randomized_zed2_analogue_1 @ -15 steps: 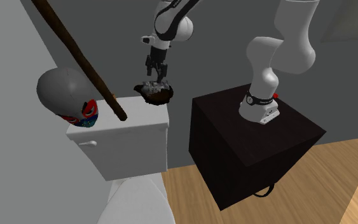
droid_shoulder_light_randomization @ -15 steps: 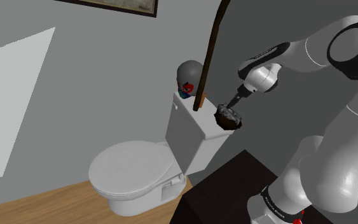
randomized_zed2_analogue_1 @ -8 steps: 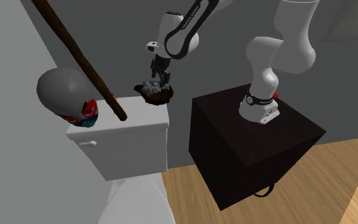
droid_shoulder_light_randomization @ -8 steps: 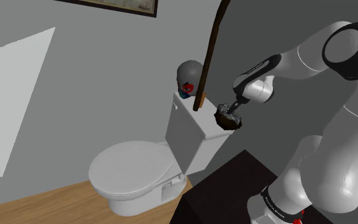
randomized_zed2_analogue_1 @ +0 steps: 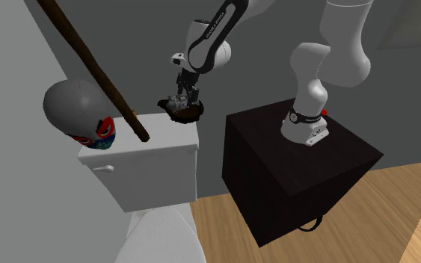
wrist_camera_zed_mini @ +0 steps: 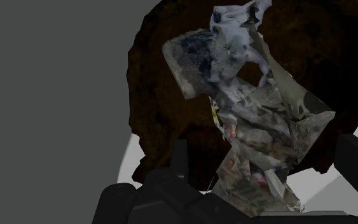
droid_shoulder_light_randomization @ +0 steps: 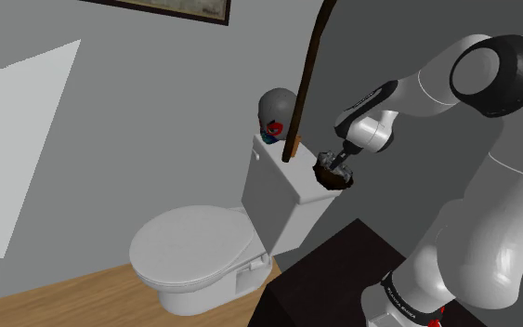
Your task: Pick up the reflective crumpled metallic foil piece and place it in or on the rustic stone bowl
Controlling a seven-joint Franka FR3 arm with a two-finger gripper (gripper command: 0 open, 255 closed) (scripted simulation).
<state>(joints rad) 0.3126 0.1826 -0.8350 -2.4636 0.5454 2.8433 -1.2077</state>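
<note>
- We see a grey-walled bathroom with a wood floor (droid_shoulder_light_randomization: 64, 293). A white toilet stands there, and its tank (droid_shoulder_light_randomization: 282, 190) carries the things of interest.
- The gripper (droid_shoulder_light_randomization: 337, 160) points down over the end of the tank lid nearest the black stand (randomized_zed2_analogue_1: 298, 172).
- Directly under the claw sits the dark brown, rough bowl (wrist_camera_zed_mini: 171, 83), resting on the tank lid.
- The crumpled silvery foil (wrist_camera_zed_mini: 260, 121) lies in the bowl, rising up between the claw's two fingers.
- The claw stands wide: we see a gap between each black finger and the foil, so nothing is gripped.
- Beyond the claw, a brown stick (droid_shoulder_light_randomization: 304, 84) leans with its end on the lid.
- Past the stick is a grey head wearing a red and blue mask (randomized_zed2_analogue_1: 100, 133).
- The band around the arm's base (randomized_zed2_analogue_1: 306, 116) bears lettering too small for us to read.
</note>
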